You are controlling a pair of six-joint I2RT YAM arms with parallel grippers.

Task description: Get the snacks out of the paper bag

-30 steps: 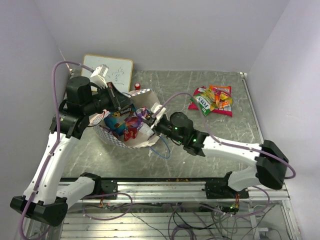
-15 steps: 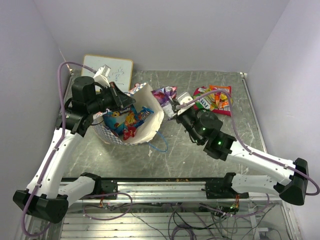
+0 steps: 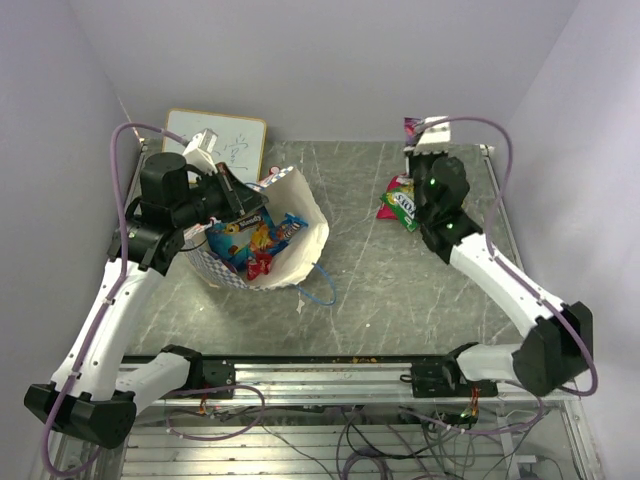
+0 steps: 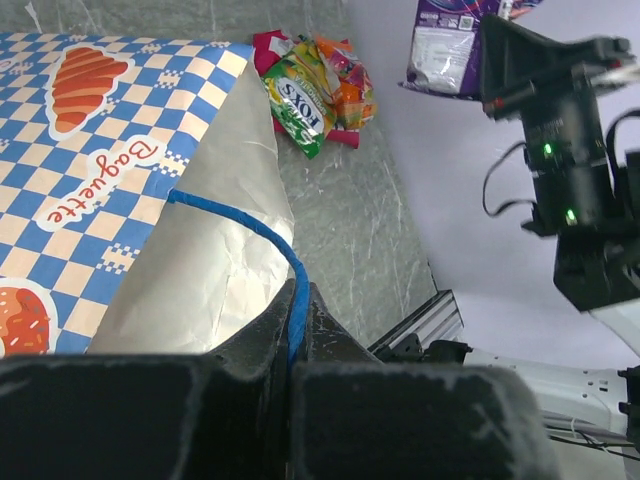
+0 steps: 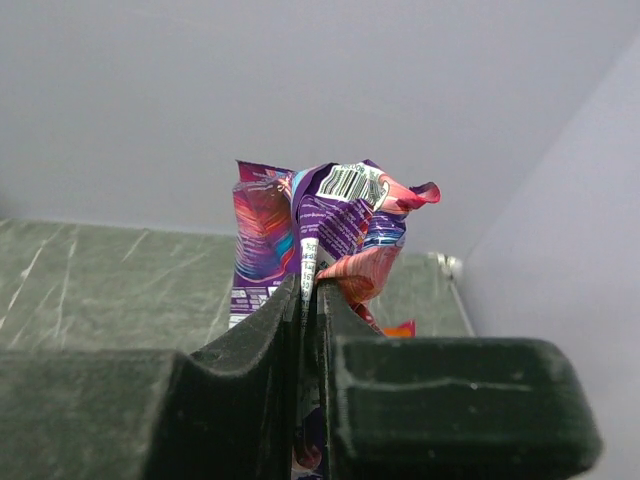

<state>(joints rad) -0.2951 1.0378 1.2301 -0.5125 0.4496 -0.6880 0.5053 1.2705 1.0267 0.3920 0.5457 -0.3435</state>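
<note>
Purple packet (image 5: 318,222) pinched tight, right pincer (image 5: 310,292)

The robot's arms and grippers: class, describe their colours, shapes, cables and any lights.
The left arm and right arm have white tube links joined by bulky black joints. A lilac cable loops along each. The left gripper and right gripper have matte black, wedge-shaped fingers. Small green lights glow on the right wrist.

A framed whiteboard (image 3: 215,145) with faint scribbles leans in the far left corner, tilted against the pale lilac walls (image 3: 330,60). It rests on a grey, scratched, marbled table (image 3: 380,295). An aluminium rail (image 3: 330,376) runs along the table's near edge, above tangled wires (image 3: 350,440)
</note>
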